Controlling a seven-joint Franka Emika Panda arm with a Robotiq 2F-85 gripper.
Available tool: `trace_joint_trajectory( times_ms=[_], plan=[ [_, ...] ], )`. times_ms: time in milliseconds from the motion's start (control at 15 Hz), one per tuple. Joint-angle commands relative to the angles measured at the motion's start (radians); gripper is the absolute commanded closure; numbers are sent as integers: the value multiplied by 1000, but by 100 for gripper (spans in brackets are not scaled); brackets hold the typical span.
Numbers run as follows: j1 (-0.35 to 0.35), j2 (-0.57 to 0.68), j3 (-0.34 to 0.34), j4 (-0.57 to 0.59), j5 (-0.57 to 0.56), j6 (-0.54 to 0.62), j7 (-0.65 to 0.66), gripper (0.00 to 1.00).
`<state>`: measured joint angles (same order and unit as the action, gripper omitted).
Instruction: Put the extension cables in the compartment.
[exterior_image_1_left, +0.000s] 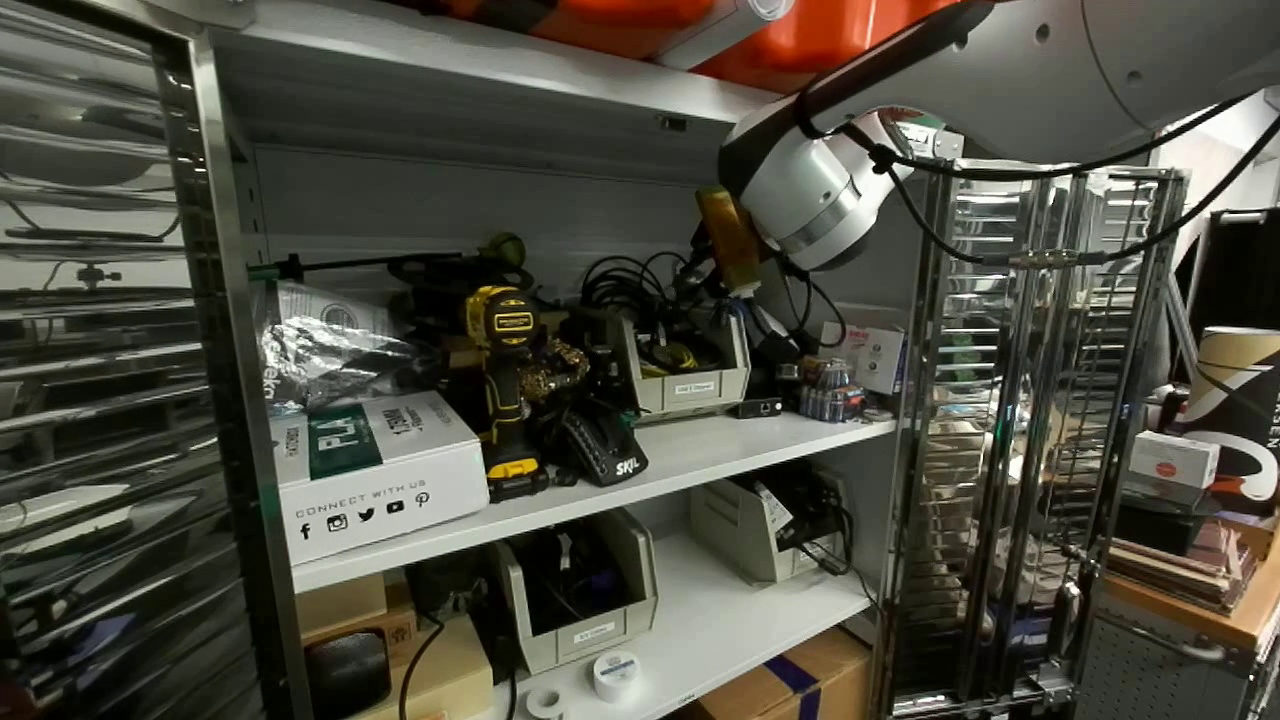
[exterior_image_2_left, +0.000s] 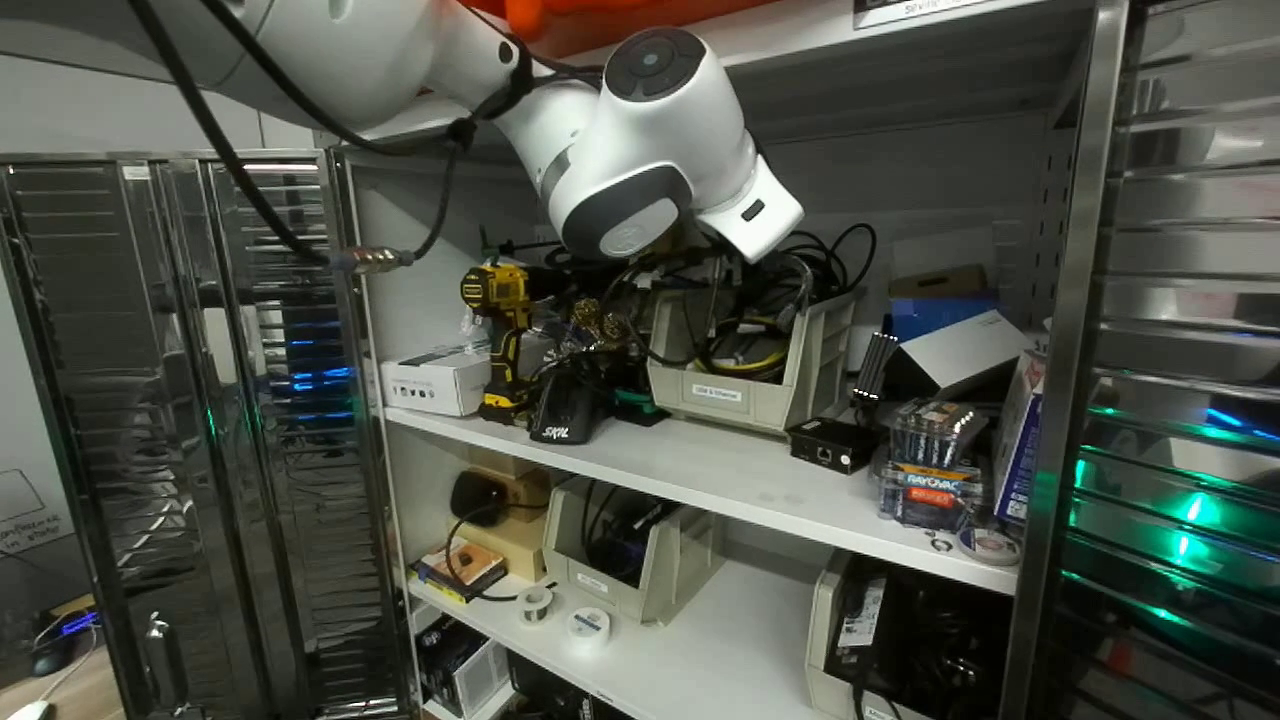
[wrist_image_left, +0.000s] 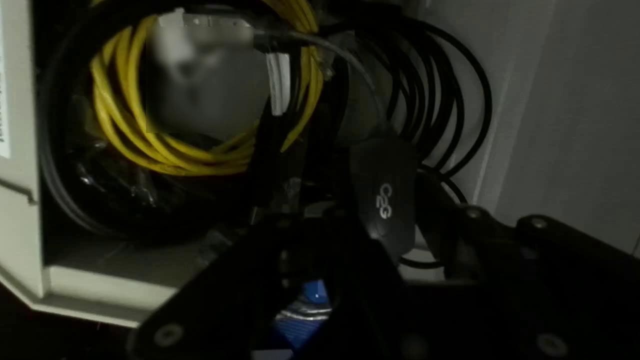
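Note:
The compartment is a grey-beige open bin (exterior_image_1_left: 690, 390) with a label on its front, also in an exterior view (exterior_image_2_left: 720, 395) and the wrist view (wrist_image_left: 19, 195). It holds yellow and black coiled cables. Other cables, loose thin black loops (exterior_image_1_left: 625, 285), rise at its back edge (exterior_image_2_left: 825, 265) and reach towards the back wall in the wrist view (wrist_image_left: 441, 117). I cannot tell how much of them lies inside the bin. My gripper (wrist_image_left: 385, 165) is over the bin, its fingers close against both sides of the extension cable, a black C2G adapter (wrist_image_left: 385, 205) with a grey cord. The wrist view is dark.
A yellow drill (exterior_image_1_left: 505, 320) and a SKIL charger (exterior_image_2_left: 565, 410) stand left of the bin. A small black box (exterior_image_2_left: 830, 445), batteries (exterior_image_2_left: 930, 475) and boxes (exterior_image_2_left: 965, 350) stand right of it. A shelf is overhead. Open metal doors flank the cabinet.

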<state>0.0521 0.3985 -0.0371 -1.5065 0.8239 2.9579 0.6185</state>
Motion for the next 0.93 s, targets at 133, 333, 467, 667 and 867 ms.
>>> trace_joint_trajectory(
  times_ms=[133,333,467,667,867],
  plan=[
    [119,180,-95,186,-58,261,223,87],
    [208,269,-192,233,-49,410,286,87],
    [281,317,-289,243,-10,496,305,41],
    [369,349,-420,225,86,559,281,25],
    [406,311,-462,172,113,496,264,1]
  ],
)
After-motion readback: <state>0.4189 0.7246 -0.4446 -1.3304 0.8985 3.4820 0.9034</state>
